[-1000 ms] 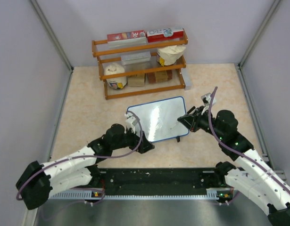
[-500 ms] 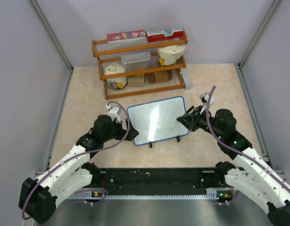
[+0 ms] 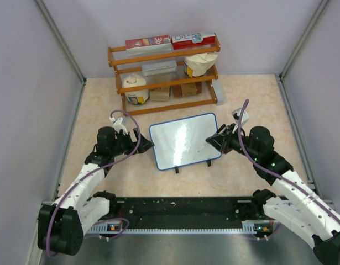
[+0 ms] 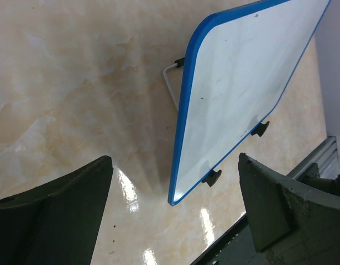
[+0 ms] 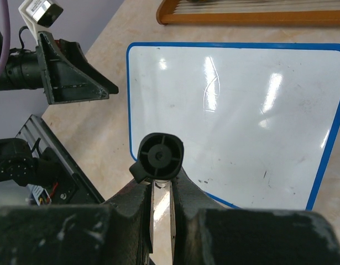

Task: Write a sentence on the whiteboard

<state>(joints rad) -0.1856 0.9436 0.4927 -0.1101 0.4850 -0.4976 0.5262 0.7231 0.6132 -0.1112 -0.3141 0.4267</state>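
The whiteboard (image 3: pixel 183 141) stands tilted on its feet mid-table, blue-framed and glossy. No sentence shows on its face (image 5: pixel 241 110), only a few tiny dark specks. My left gripper (image 3: pixel 143 144) hangs open just left of the board, apart from it. In the left wrist view the board's lower corner (image 4: pixel 181 193) lies ahead between the wide-spread fingers of that gripper (image 4: pixel 174 165). My right gripper (image 3: pixel 214 139) is at the board's right edge, shut on a black marker (image 5: pixel 160 156) whose butt end faces the camera. The marker's tip (image 3: pixel 204 146) points at the board's lower right area.
A wooden rack (image 3: pixel 164 77) with boxes and tubs stands behind the board. A black rail (image 3: pixel 181 212) runs along the near edge between the arm bases. Grey walls close in left and right. The board has black feet (image 4: pixel 212 176) and a wire stand (image 4: pixel 170 83).
My left arm pulled back from the board's lower left corner and swung out to the left, its jaws opening wide. The right gripper with the marker shifted only slightly.
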